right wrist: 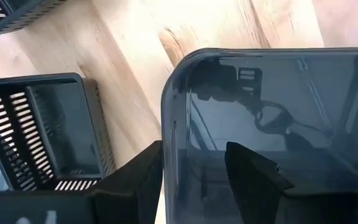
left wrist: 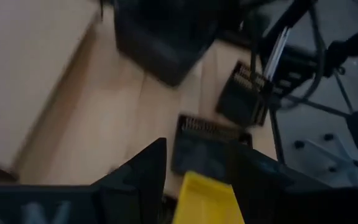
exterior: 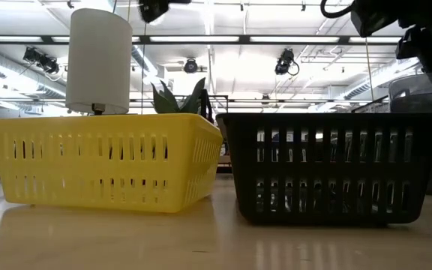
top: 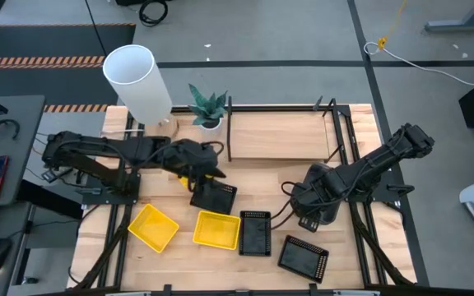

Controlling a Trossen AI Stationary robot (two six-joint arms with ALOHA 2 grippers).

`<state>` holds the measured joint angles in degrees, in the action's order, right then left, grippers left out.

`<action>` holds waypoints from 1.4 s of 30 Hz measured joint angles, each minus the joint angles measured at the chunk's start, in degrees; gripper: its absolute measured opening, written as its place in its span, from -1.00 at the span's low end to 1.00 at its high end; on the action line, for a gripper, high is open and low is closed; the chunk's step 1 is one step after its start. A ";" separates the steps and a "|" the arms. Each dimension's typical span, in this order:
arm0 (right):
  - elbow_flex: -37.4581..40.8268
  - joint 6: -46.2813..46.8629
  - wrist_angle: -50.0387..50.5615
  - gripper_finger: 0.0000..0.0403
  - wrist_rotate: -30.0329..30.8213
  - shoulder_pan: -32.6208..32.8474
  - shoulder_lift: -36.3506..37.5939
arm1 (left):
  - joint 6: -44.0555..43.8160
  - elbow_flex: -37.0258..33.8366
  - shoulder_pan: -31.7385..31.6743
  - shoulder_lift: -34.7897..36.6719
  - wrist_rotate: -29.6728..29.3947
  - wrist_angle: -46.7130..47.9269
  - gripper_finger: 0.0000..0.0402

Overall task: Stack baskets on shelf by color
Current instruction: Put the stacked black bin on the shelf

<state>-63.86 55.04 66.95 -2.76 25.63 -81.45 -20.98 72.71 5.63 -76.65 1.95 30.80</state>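
My left gripper (top: 202, 170) reaches from the table's left to its middle and is open over a yellow basket (top: 184, 176). A dark basket (top: 214, 196) lies just nearer than it. My right gripper (top: 313, 205) is open over a smoky-grey basket (right wrist: 278, 124). One finger (right wrist: 143, 177) stands outside the basket's wall near a corner and the other finger (right wrist: 247, 174) stands inside. Two yellow baskets (top: 153, 227) (top: 217, 229) and three black ones (top: 255, 233) (top: 304, 257) rest flat on the near table. The shelf (top: 278, 136) stands at the far side. My left gripper has another yellow basket, further off, in view between its two fingers. The gripper's own body hides most of the basket under it and how it sits.
A white cylinder (top: 138, 82) and a potted plant (top: 208, 111) stand at the far left beside the shelf. In the low view a yellow basket (exterior: 103, 161) and a black one (exterior: 328, 169) stand close to the camera. Black rails (top: 118, 238) run along the table's sides.
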 joint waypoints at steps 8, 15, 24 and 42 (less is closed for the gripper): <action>0.00 0.59 -0.03 0.08 -1.20 0.97 0.00 | -4.30 -0.03 2.90 0.30 -0.70 2.16 -0.14; 2.59 -2.84 -1.12 0.42 0.31 0.98 0.00 | -3.54 -0.03 2.50 0.27 -5.24 0.73 -0.14; 11.95 -4.23 -10.04 0.43 0.86 0.98 0.00 | -3.54 -0.03 0.11 0.27 -8.41 -1.00 -0.14; 15.65 -8.01 -15.10 0.12 6.35 0.87 0.00 | -3.82 -0.03 -2.36 0.21 -8.44 -3.19 -0.14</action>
<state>-48.21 47.03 51.85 3.58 26.50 -81.45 -24.80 72.69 3.27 -76.44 -6.49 27.61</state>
